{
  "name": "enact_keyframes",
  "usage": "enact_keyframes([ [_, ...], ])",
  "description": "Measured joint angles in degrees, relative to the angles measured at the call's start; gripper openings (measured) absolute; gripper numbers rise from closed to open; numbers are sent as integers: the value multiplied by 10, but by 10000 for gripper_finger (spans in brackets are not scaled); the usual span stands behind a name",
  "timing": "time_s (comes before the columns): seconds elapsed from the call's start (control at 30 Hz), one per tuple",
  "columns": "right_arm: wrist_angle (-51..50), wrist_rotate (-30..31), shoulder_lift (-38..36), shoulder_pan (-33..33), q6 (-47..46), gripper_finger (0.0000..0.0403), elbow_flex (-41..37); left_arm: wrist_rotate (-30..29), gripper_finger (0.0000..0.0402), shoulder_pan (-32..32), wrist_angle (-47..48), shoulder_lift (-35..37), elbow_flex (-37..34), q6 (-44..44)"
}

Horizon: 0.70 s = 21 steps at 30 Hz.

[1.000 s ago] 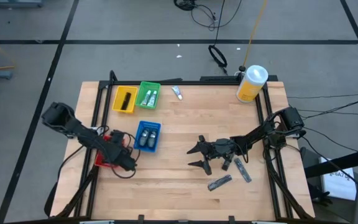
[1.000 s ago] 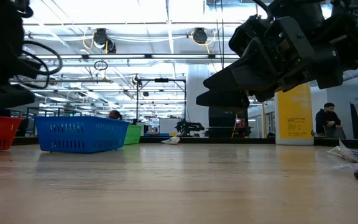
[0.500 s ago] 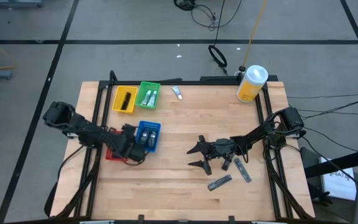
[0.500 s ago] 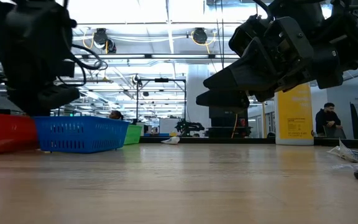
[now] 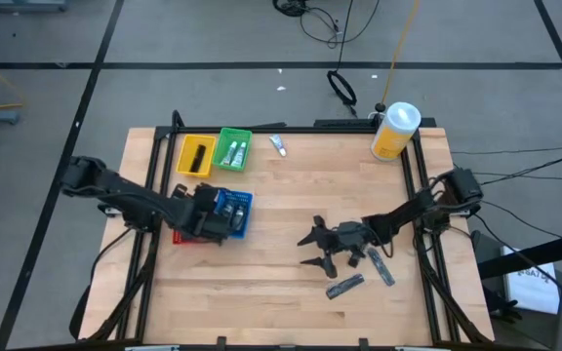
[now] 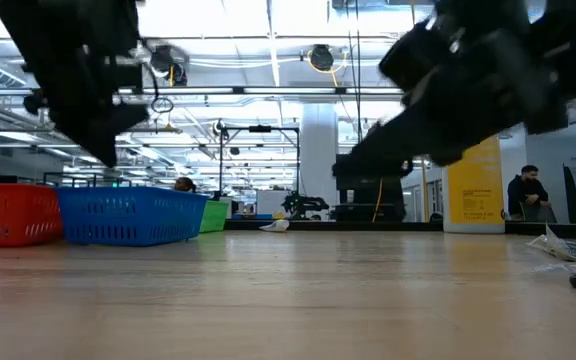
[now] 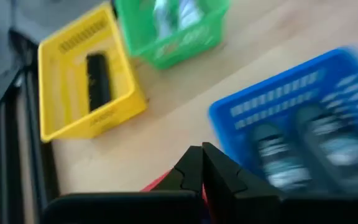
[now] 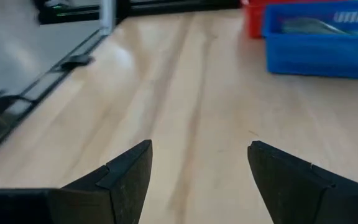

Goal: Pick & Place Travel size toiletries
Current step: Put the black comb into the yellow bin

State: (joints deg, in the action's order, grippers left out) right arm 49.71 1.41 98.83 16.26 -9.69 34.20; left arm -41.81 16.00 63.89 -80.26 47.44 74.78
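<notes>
The travel size toiletries are spread out. Two grey tubes lie in the blue tray [image 5: 234, 211], tubes in the green tray [image 5: 233, 149], and a dark piece [image 7: 98, 81] in the yellow tray [image 5: 195, 156]. One small tube [image 5: 278, 145] lies on the wood near the far edge. Three dark pieces [image 5: 345, 286] lie at the near right. My left gripper [image 7: 202, 155] is shut on nothing and hovers at the blue tray's far-left corner, by the red tray [image 5: 185, 238]. My right gripper [image 5: 310, 250] stands open above bare wood, left of the dark pieces.
A big yellow container with a white lid [image 5: 395, 130] stands at the far right corner. A black frame [image 5: 150, 175] runs along the table's left and right edges. Bare wood [image 5: 281, 195] lies between the trays and my right gripper.
My left gripper has risen from over the red tray and swung toward the table's far and right edges, up to the blue tray, turning at the wrist as it went. Its fingers have stayed shut.
</notes>
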Motion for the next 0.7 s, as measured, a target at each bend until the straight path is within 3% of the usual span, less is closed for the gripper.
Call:
enact_keyframes([
  [0.2, -197, 54, -114, 77, -35, 256, 0, -82, 18, 84, -94, 30, 15, -34],
  [0.3, -277, 101, -162, 146, -90, 256, 0, -116, 12, 119, -206, 29, 15, -127],
  [0.37, -303, 122, -184, 190, -141, 255, 0, -125, 5, 135, -317, 20, 15, -234],
  [0.53, -342, 134, -185, 266, -250, 227, 1, -69, 11, 149, -611, -37, 15, -517],
  [0.7, -340, 138, -124, 278, -283, 142, 1, 26, 19, 139, -803, -112, 16, -642],
])
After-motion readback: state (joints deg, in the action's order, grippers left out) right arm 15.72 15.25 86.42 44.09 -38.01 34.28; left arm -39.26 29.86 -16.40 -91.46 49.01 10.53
